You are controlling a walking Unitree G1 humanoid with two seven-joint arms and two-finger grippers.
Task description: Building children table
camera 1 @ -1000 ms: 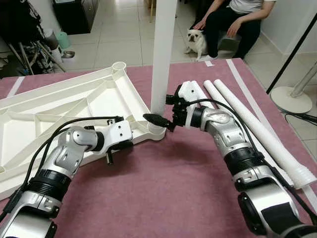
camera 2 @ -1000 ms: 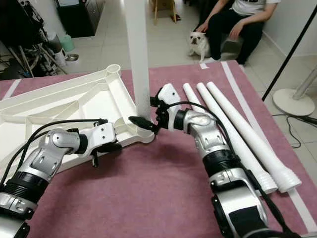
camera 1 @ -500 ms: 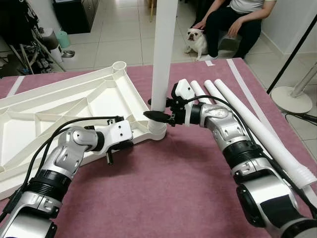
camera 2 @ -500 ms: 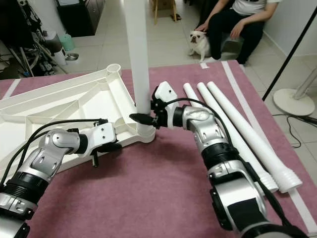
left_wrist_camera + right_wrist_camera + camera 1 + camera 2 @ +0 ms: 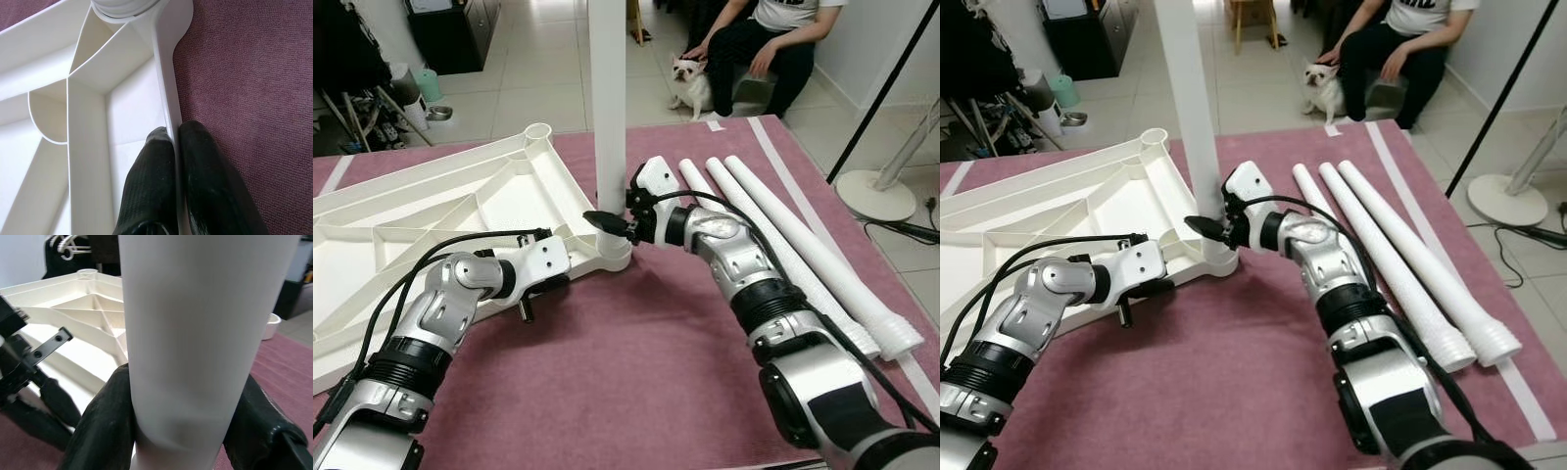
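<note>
White plastic tabletop [image 5: 431, 220] lies underside-up on your maroon surface [image 5: 636, 382]. Your left pincer [image 5: 173, 147] is clamped on its rim. Your right pincer [image 5: 607, 221] grips the upright leg [image 5: 607, 98] seated in the corner socket [image 5: 612, 257]. Three spare legs [image 5: 783, 245] lie beyond it.

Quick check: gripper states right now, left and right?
Left gripper: shut on the tabletop rim.
Right gripper: shut on the upright table leg.

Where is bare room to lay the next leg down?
The maroon cloth between both arms, nearer than the white plastic tabletop, is bare. Crowded: the corner where the right end effector clamps the upright white leg, and three spare white legs.
</note>
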